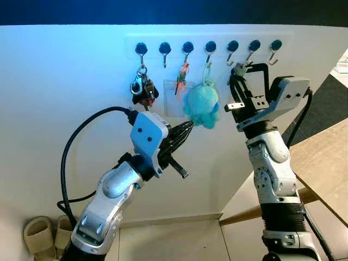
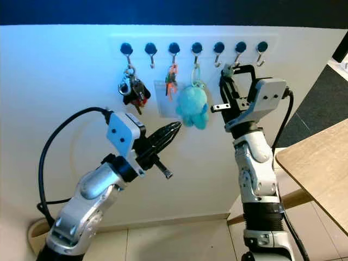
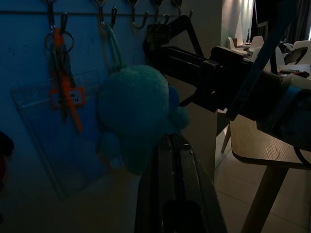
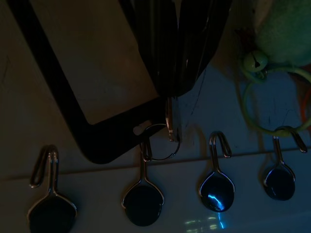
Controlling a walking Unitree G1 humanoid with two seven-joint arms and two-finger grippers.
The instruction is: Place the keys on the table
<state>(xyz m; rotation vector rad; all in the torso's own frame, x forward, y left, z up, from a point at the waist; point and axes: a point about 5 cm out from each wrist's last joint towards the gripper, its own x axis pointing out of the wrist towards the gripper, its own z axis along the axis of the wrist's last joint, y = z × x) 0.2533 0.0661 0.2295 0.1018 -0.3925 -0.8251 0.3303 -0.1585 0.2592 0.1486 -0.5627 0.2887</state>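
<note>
You saw shiny bent metal hooks (image 1: 164,56) on the matt white wall (image 1: 65,81), a fuzzy teal plush toy (image 1: 202,105), a glossy clear plastic sleeve (image 1: 173,99), and a matt pale wooden table (image 1: 326,163).

A row of hooks (image 1: 210,49) ran along the wall (image 1: 65,81). Keys (image 1: 142,87) hung at its left end, a card sleeve (image 1: 175,99) and plush (image 1: 202,104) further right. The table (image 1: 326,163) stood at the right, slippers (image 1: 41,235) lower left.
</note>
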